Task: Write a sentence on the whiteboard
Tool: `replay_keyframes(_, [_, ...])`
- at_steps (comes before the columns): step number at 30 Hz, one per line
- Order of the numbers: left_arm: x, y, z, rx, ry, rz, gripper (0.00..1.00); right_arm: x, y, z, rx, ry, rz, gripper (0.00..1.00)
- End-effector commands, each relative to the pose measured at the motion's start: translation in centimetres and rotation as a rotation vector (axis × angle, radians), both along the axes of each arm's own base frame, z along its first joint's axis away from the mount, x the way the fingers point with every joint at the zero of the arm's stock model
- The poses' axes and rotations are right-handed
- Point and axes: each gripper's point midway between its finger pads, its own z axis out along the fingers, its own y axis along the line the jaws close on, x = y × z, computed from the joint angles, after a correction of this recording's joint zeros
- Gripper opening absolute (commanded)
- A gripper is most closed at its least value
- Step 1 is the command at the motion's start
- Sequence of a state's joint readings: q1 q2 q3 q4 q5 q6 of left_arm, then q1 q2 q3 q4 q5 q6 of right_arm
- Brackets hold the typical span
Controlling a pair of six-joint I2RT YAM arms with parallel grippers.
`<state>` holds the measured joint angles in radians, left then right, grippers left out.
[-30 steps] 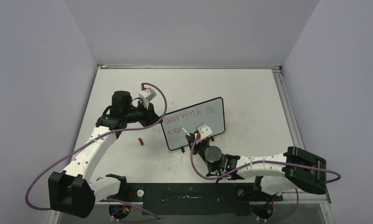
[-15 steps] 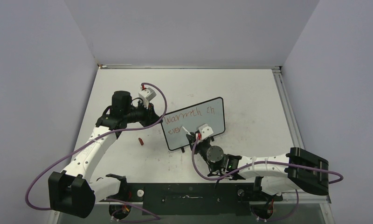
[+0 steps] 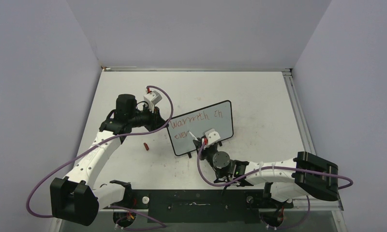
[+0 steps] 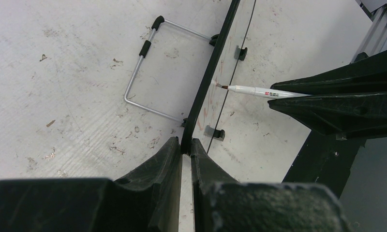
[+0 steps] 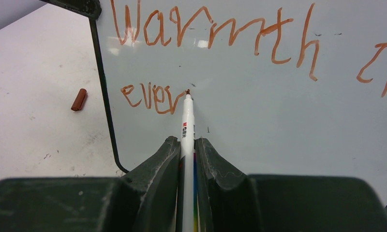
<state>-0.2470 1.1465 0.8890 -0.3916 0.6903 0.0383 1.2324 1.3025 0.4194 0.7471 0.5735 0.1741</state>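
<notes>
The whiteboard (image 3: 215, 126) stands tilted at mid table, black framed. Red writing (image 5: 211, 34) reads "Warmth in" on top and "ever" (image 5: 150, 99) below. My left gripper (image 3: 161, 122) is shut on the board's left edge (image 4: 208, 77); in the left wrist view the gripper (image 4: 186, 145) pinches the black frame. My right gripper (image 3: 202, 141) is shut on a white marker (image 5: 186, 125), in the right wrist view at the gripper (image 5: 186, 144). The marker's red tip (image 5: 187, 91) is at the board just right of "ever". The marker also shows in the left wrist view (image 4: 259, 91).
A red marker cap (image 3: 145, 145) lies on the table left of the board, also in the right wrist view (image 5: 78, 99). The board's wire stand (image 4: 148, 72) rests on the table behind it. Grey walls close the table's back and sides.
The right arm is about where it was; the marker tip stays by "ever". The left arm and the board have not moved.
</notes>
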Motion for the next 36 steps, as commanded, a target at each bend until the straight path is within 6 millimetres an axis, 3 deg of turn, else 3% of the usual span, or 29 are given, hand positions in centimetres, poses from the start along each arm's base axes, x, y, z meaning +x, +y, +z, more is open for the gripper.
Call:
replay_keyframes(1, [-0.3,0.6,-1.0,0.035,0.027,0.014,0.0,0.1,-0.9,-0.6,0.008,0.027,-0.047,0.05])
replay_keyframes(8, [-0.4,0.6,-1.0,0.034,0.026,0.014,0.0,-0.4,-1.6,-1.7,-0.007,0.05,-0.053,0.05])
replay_keyframes(22, [-0.4,0.6,-1.0,0.035,0.028,0.014,0.0,-0.5,-1.7,2.2,0.068,-0.025,-0.051,0.05])
replay_keyframes(36, [-0.4,0.6,-1.1,0.034,0.032,0.013,0.0,0.5,-0.8,2.4,0.051,-0.065,-0.067,0.05])
